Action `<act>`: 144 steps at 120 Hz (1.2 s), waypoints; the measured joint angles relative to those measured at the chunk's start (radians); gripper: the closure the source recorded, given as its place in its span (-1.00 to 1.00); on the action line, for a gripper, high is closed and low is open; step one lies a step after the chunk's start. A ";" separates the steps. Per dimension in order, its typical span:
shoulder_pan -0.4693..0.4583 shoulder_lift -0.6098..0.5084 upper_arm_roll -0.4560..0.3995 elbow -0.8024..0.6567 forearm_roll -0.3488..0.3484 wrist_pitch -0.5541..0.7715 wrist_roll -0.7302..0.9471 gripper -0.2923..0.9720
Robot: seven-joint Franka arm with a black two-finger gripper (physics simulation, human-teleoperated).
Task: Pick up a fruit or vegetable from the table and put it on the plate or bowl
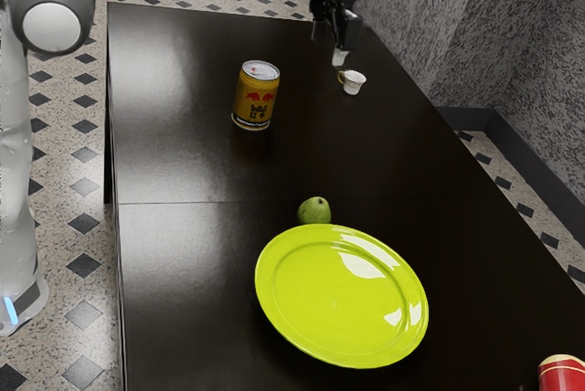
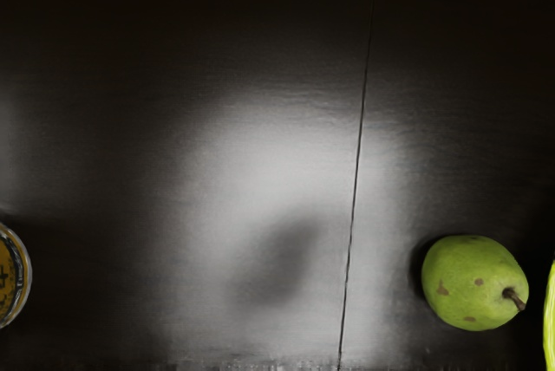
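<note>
Exterior view: the pear (image 1: 313, 211) lies on the dark counter (image 1: 183, 153), just beside the far rim of the lime-green plate (image 1: 341, 295). In the wrist view I note the pear (image 2: 473, 282) has its stem end turned toward the plate edge (image 2: 550, 319), with a narrow gap between them. My fingers (image 1: 335, 48) hang apart and hold nothing, above the counter's far end, well apart from the pear. A small white cup (image 1: 352, 81) sits just beside them. A yellow can (image 1: 256, 95) stands upright between the far end and the pear.
</note>
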 joint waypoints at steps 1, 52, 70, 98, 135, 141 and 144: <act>0.006 0.000 0.000 0.000 0.000 -0.002 -0.001 -0.54; 0.027 -0.019 -0.005 0.181 -0.020 -0.100 -0.055 -0.54; 0.038 0.016 -0.065 0.202 -0.026 -0.135 -0.256 -0.54; 0.022 0.126 -0.092 0.202 -0.024 -0.155 -0.700 -0.54; -0.007 0.144 -0.105 0.202 -0.004 -0.162 -1.091 -0.54; -0.009 0.141 -0.121 0.201 -0.006 -0.163 -1.137 -0.54; -0.013 0.138 -0.125 0.200 -0.006 -0.165 -1.159 -0.54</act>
